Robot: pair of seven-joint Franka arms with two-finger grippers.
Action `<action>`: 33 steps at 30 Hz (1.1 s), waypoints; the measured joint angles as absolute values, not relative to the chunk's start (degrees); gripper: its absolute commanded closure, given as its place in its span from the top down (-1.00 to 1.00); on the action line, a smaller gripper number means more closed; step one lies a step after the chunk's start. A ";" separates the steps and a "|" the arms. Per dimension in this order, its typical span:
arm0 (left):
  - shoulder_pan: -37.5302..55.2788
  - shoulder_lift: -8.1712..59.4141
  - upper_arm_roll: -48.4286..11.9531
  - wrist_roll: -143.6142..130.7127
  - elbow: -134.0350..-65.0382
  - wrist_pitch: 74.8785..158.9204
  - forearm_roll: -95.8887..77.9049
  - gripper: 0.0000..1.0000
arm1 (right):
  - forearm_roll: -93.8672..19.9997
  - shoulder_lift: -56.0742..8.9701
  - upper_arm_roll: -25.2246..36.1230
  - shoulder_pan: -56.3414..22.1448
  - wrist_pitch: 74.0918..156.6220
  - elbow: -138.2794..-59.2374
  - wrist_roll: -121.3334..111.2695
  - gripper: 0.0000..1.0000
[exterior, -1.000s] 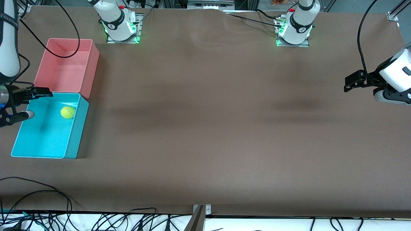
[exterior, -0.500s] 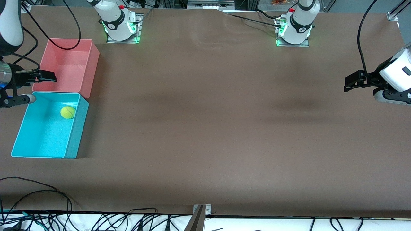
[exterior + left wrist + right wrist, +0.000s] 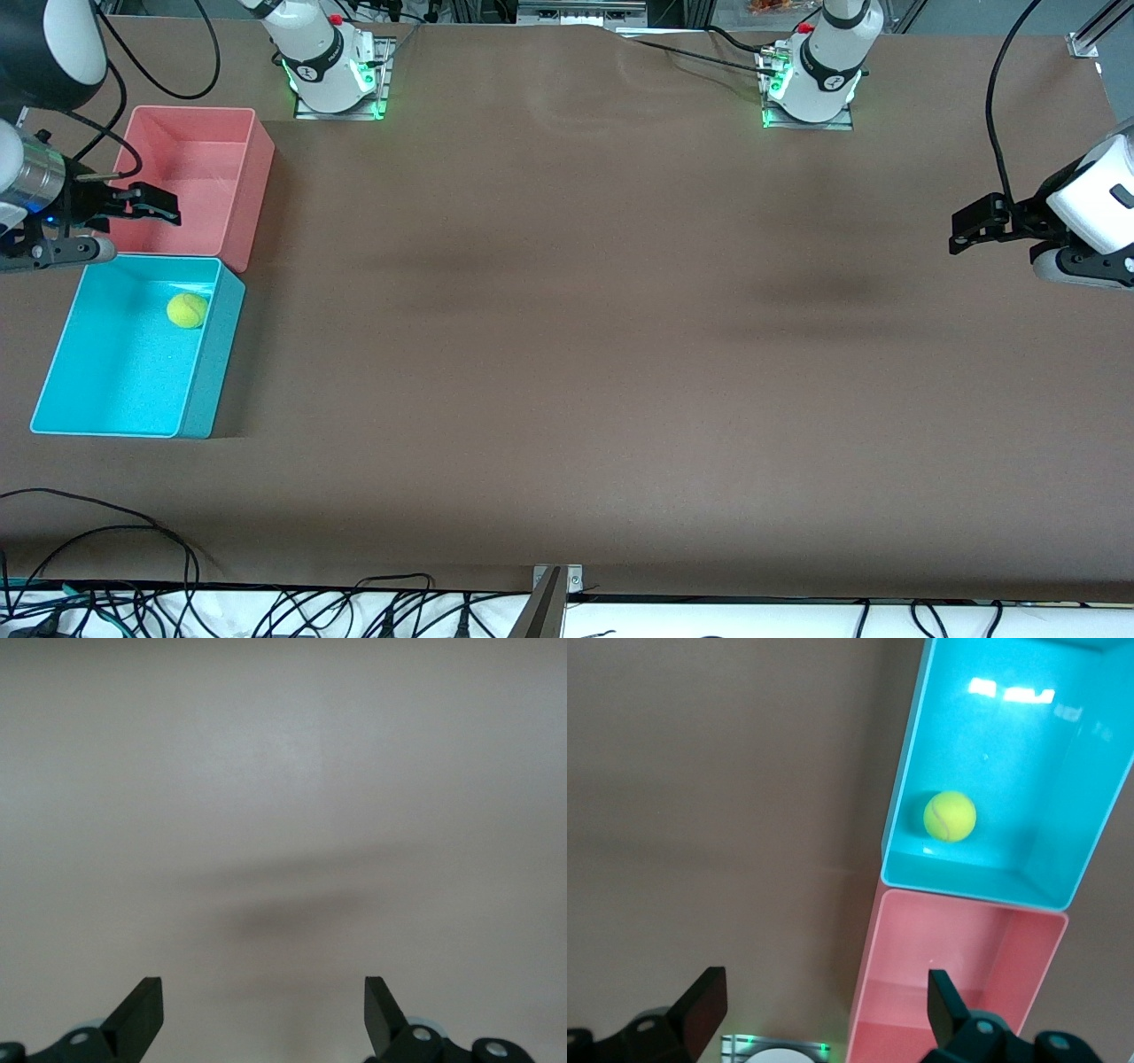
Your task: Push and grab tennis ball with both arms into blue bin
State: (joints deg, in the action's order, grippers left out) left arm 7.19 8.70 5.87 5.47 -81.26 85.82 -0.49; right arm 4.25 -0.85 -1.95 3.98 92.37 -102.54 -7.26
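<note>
**Ball in Bin, Both Hands Empty**

Tennis ball (image 3: 187,310): lies inside the blue bin (image 3: 62,403), left of the front frame, close to the wall next to the pink bin (image 3: 257,177).
Pink bin: touching the blue bin, above it in the frame.
Right hand (image 3: 124,232): upper left of the frame, above the two bins' shared edge, fingers apart, holding nothing.
Left hand (image 3: 961,232): right edge of the frame, over bare tabletop (image 3: 567,354), fingers apart, empty; this arm waits.
</note>
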 measured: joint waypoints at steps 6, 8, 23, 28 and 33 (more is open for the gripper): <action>7.19 8.70 5.87 5.47 -81.26 85.82 -0.49 1.00 | 4.18 0.54 -0.73 1.36 92.19 -103.48 -3.56 1.00; 7.19 8.70 5.87 5.47 -81.26 85.82 -0.49 1.00 | 3.70 0.77 -0.64 1.23 92.23 -103.42 -3.12 1.00; 7.19 8.70 5.87 5.47 -81.26 85.82 -0.49 1.00 | 0.10 2.07 1.10 1.15 93.46 -102.59 -2.70 1.00; 7.19 8.70 5.87 5.47 -81.26 85.82 -0.49 1.00 | 0.10 1.86 1.10 0.50 95.84 -102.16 -2.70 1.00; 7.19 8.70 5.87 5.47 -81.26 85.82 -0.49 1.00 | 0.10 1.55 1.10 0.13 96.80 -101.81 -2.70 1.00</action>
